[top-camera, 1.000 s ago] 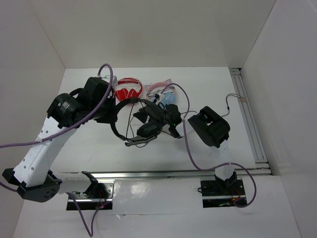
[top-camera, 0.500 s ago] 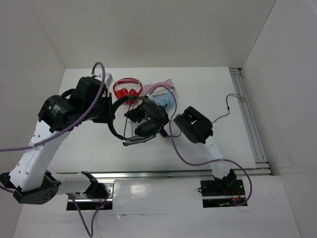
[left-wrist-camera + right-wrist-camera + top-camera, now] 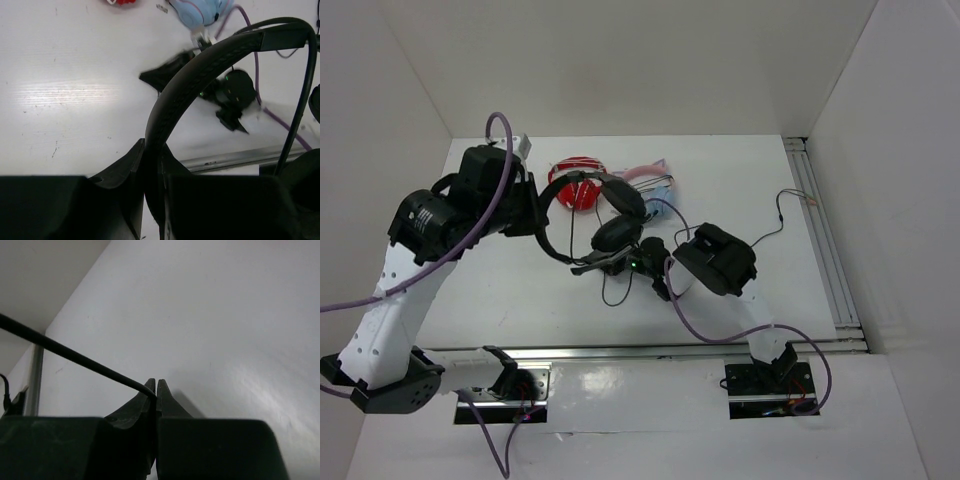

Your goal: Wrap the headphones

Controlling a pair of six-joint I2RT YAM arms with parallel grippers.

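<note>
My left gripper [image 3: 152,157] is clamped on the headband [image 3: 210,62] of the black headphones [image 3: 610,225]. The padded band is pinched between both fingers near the middle of its arc. From the pinch the band curves up and away from me, held off the table [image 3: 65,90].

In the top view that arc crosses just in front of the red-and-white headphones [image 3: 585,195], and I place everything else from those. One round earcup [image 3: 616,233] hangs nearer to my bases than the red pair and a little to their right. The boom mic [image 3: 588,266] juts out beneath it, nearer still. I cannot tell whether the cup touches the table.

My right gripper [image 3: 156,389] has its fingers pressed together on the thin black cable [image 3: 75,356]. In the wrist view the cable comes in from the left and ends in the pinch at the very tips. From above, this gripper sits well to the near right of the red pair, just past the hanging earcup, and a slack loop of the cable droops between cup and fingers.

The light-blue and pink cat-ear headphones [image 3: 658,188] lie just to the right of the red pair, behind the black earcup
</note>
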